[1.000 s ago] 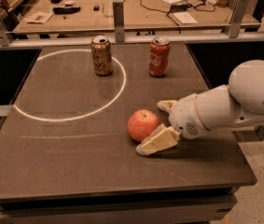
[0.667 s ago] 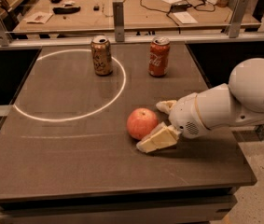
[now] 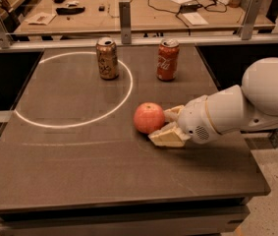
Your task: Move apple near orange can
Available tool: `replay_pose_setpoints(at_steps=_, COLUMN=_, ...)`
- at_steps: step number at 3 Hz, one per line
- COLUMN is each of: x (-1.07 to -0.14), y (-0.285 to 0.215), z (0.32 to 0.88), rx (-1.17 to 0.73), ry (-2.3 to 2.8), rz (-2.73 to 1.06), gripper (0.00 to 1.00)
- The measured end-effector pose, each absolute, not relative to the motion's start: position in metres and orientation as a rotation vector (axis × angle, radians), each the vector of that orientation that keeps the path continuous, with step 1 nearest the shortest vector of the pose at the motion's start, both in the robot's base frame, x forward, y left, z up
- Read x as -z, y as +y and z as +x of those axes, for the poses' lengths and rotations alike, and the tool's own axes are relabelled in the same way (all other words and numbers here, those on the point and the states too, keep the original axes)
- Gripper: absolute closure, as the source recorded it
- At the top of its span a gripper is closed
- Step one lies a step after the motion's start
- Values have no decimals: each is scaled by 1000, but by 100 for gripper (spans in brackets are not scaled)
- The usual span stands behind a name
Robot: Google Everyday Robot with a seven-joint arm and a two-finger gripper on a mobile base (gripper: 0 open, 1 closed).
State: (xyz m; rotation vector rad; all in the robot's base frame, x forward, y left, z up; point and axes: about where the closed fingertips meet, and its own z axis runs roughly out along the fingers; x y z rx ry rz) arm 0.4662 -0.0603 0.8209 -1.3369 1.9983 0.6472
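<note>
The red-orange apple is right of the table's middle, between the two pale fingers of my gripper, which is shut on it from the right. One finger lies behind the apple and the other in front. The orange can, amber-brown with a silver top, stands upright at the far side, on the rim of a white circle, up and left of the apple. I cannot tell whether the apple touches the table.
A red Coca-Cola can stands upright right of the orange can, straight beyond the apple. My white arm reaches in over the table's right edge. A white painted circle marks the left half. A rail with posts borders the far edge.
The gripper and the apple in it have moved together a short way up the picture, toward the cans. Both cans stand where they were.
</note>
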Motion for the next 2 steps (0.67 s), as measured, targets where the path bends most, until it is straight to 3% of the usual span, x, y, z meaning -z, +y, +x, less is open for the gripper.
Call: replay_pose_setpoints(at_steps=2, x=-826, y=-45, z=470, rx=-716, ry=2002, rz=-1348, gripper=39)
